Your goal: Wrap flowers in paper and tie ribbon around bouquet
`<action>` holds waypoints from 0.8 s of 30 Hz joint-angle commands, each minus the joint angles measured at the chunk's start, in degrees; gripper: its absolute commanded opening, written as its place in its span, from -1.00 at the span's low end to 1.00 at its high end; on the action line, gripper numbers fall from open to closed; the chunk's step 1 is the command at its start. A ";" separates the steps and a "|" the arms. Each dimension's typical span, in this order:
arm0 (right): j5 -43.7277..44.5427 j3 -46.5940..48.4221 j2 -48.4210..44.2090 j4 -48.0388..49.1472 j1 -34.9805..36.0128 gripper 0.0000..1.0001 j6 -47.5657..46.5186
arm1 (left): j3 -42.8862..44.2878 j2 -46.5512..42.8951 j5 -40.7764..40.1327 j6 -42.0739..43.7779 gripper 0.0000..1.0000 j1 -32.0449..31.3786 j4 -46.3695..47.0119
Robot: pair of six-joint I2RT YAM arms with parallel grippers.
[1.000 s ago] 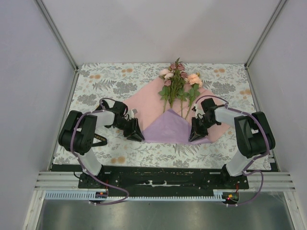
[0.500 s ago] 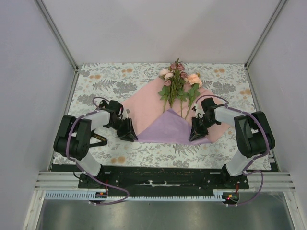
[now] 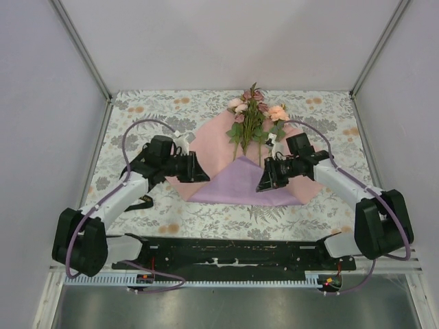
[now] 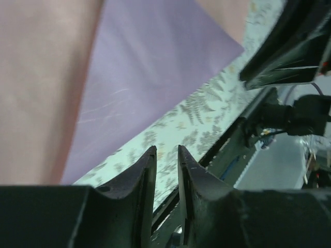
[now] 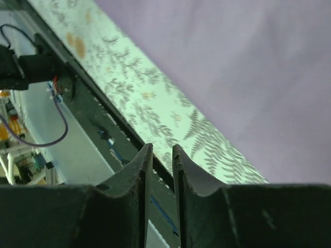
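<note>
The flowers [image 3: 252, 116] lie at the far end of the paper [image 3: 206, 140], blooms pointing away, stems running down onto it. The paper shows its pink face, with its near corner folded up as a lilac triangle [image 3: 240, 185]. My left gripper [image 3: 201, 171] hovers over the paper's left edge, my right gripper [image 3: 261, 183] over the lilac flap's right side. In the wrist views both the left gripper [image 4: 165, 149] and the right gripper [image 5: 162, 146] stand narrowly open with nothing between the fingers; lilac paper [image 4: 150, 62] [image 5: 248, 62] lies beyond them. A black ribbon [image 3: 142, 203] lies beside the left arm.
The floral tablecloth [image 3: 137, 116] covers the table, with grey walls on three sides. A black rail [image 3: 233, 250] runs along the near edge between the arm bases. Purple cables [image 3: 130, 133] loop above both arms.
Both arms have stretched out and risen. The left gripper moved slightly farther back over the paper's left edge. The right gripper shifted left over the lilac flap and opened slightly.
</note>
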 commanded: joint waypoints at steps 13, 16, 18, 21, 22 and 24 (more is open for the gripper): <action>-0.37 1.92 15.69 4.38 4.92 -0.67 3.32 | 0.69 26.13 -0.26 -20.44 -0.64 -20.92 33.08; 1.65 1.66 16.39 1.30 3.34 -0.68 1.39 | -0.80 29.03 -1.32 -18.41 -0.65 -18.82 29.30; 3.32 1.57 17.18 -0.89 1.59 -0.70 -0.28 | -2.12 30.88 -1.67 -17.10 -0.65 -16.88 27.98; 5.17 0.96 18.24 -4.06 -1.58 -0.74 -2.13 | -2.04 32.29 -1.50 -13.41 -0.66 -14.95 24.90; 5.78 0.70 18.24 -4.85 -2.46 -0.74 -2.57 | -2.04 32.56 -1.49 -12.79 -0.67 -14.68 24.38; 7.36 0.61 18.15 -6.61 -4.04 -0.77 -3.27 | -1.95 32.91 -1.58 -12.00 -0.67 -14.07 23.15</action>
